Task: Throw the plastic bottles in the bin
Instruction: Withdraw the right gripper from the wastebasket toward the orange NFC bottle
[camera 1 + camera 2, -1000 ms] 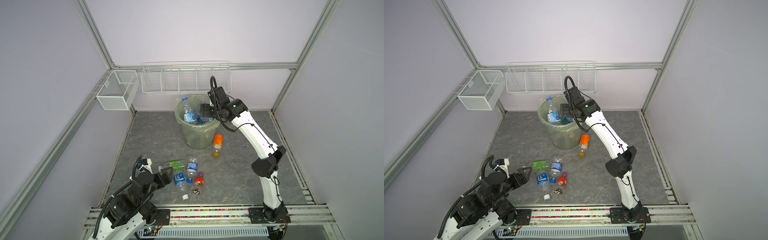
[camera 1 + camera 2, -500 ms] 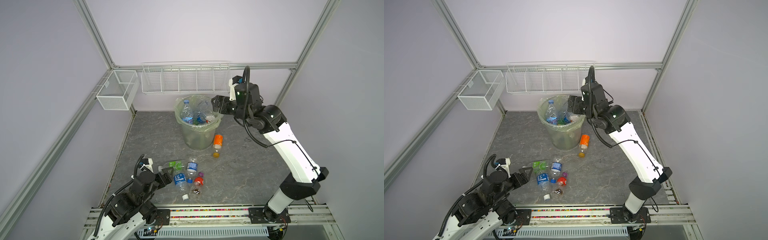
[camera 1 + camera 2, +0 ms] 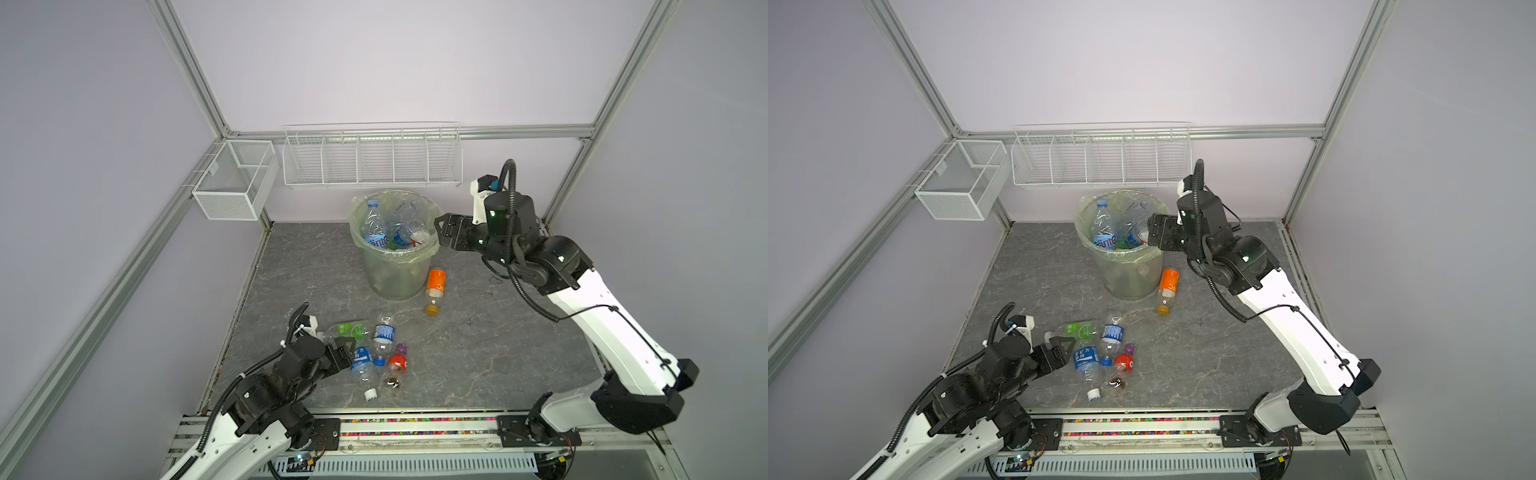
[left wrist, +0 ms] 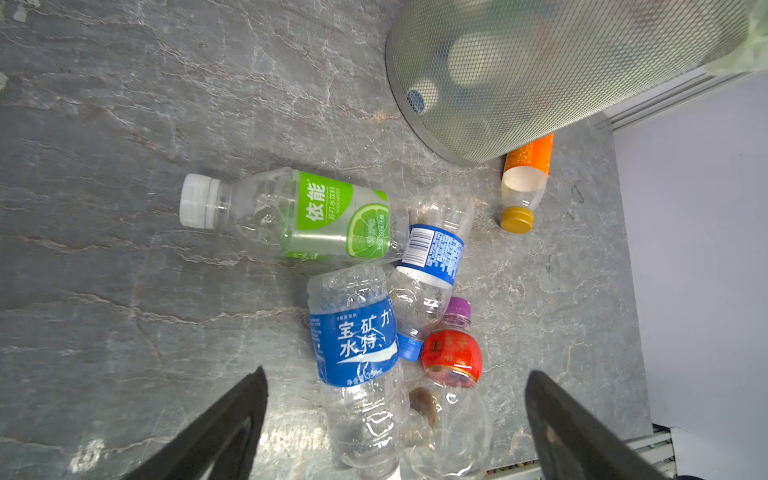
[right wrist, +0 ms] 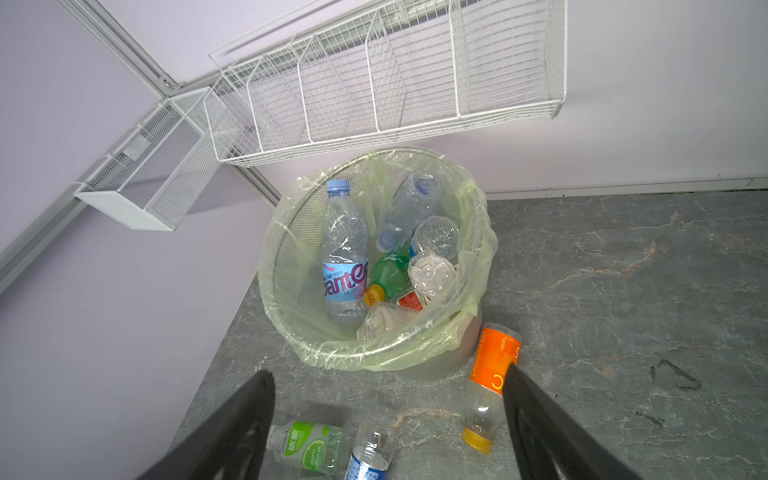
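Left gripper point(image 4: 397, 374): jaws spread wide, gripping nothing. It sits low over the grey floor point(image 3: 478, 353) at the near cluster of bottles.
Left gripper, contact: the blue-label bottle point(image 4: 353, 345) lies in line between its two fingers. Whether either finger touches it cannot be told.
Right gripper point(image 3: 442, 230): jaws spread wide and empty, raised off the floor, just beside the bin's rim on the right.
Bin point(image 3: 390, 278): upright near the back wall, below the wire rack point(image 3: 372, 162). Its pale green liner is folded over the rim.
Bottles in the bin: several, mostly clear and crushed. A tall bottle with a pale blue label point(image 5: 345, 257) leans against the wall, and a green bottle point(image 5: 388, 270) lies lower down.
Bottles on the floor: the orange-label bottle point(image 3: 435, 282) lies against the bin's base with its yellow cap pointing away. The green-label bottle point(image 4: 316, 216), a second blue-label bottle point(image 4: 432, 253) and the red-label bottle point(image 4: 451, 357) lie bunched and touching.
Left wrist view only: label print on the red-label bottle.
Right wrist and top views: the bin's contents from above.
Top views only: both arms.
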Robot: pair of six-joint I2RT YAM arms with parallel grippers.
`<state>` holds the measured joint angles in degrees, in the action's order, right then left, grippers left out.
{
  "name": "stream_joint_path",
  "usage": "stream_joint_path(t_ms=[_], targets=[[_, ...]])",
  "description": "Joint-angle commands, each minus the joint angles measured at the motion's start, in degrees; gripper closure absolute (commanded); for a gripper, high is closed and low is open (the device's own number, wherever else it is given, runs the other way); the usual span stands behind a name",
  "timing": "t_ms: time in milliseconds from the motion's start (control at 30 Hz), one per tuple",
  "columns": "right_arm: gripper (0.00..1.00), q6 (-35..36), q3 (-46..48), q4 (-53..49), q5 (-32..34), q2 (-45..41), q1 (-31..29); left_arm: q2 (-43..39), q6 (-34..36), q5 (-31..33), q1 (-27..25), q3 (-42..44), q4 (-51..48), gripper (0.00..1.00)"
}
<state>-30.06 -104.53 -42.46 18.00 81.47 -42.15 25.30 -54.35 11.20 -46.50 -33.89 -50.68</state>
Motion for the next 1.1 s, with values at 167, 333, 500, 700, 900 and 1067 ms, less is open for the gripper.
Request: stream_joint_path(t_ms=[167,333,500,700,900,1067], targets=[[0.12,-1.0,8.5,2.2,1.4,-4.9,-0.2,5.1,-3.8,1.3,-2.4,2.3,3.9,0.04],[0.12,-1.9,13.6,1.4,2.6,-6.5,0.8,6.2,-3.9,1.3,-2.7,2.7,4.4,0.04],[0.12,-4.4,19.3,0.2,1.7,-7.2,4.0,6.1,-4.1,1.2,-2.7,3.0,4.7,0.04],[0.12,-5.0,24.4,1.2,-2.9,-4.9,8.4,6.1,-3.5,1.1,-2.8,3.0,5.6,0.04],[0.12,-2.5,28.3,4.7,-7.7,0.2,10.3,5.9,-2.8,0.8,-2.8,3.1,6.8,0.04],[0.11,-0.1,28.9,6.8,-12.9,6.9,10.7,5.8,-2.4,0.8,-2.8,3.1,7.1,0.04]])
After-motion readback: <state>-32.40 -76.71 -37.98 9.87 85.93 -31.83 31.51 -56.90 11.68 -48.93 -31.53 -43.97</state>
